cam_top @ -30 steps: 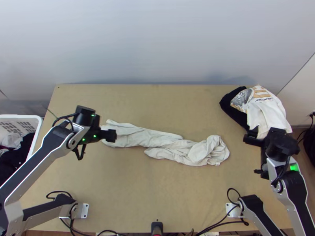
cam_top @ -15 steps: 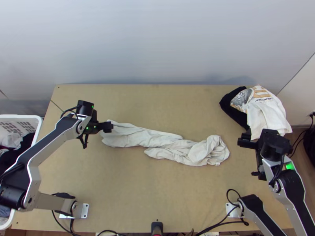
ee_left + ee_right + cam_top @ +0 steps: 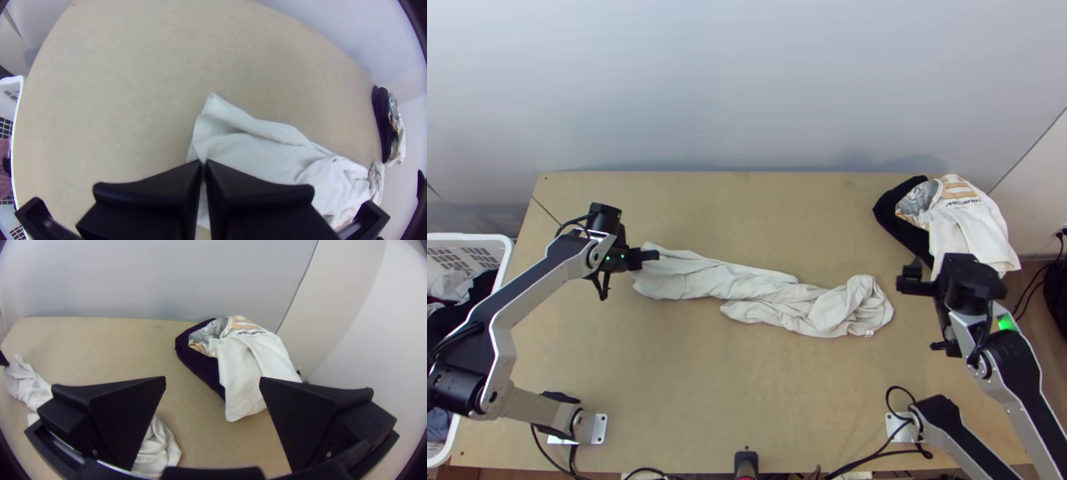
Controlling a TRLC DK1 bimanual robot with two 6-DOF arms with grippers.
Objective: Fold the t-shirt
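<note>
One table (image 3: 707, 384) fills most of the scene here, folks, and two arms stand at it: the left arm (image 3: 539, 277) reaching over the table's left side, the right arm (image 3: 1017, 368) over the right. One white laundry basket (image 3: 467, 237) sits beside the table's left edge, dark and pale clothes inside. Across the middle of the table, one white t-shirt (image 3: 747, 284), bunched lengthwise into a wrinkled strip, its right end crumpled in a rounded knot. At the far right corner, two more garments share a heap: a white printed shirt (image 3: 971, 236) and a black garment (image 3: 897, 226).

Now the two end effectors! The left end effector (image 3: 651, 256) is clenched, tips together over the t-shirt's left end, covering part of it; whether they pinch any fabric, I can't tell. The right end effector (image 3: 941, 276) is released, spread wide and gripping nothing, near that heap and apart from the t-shirt.
</note>
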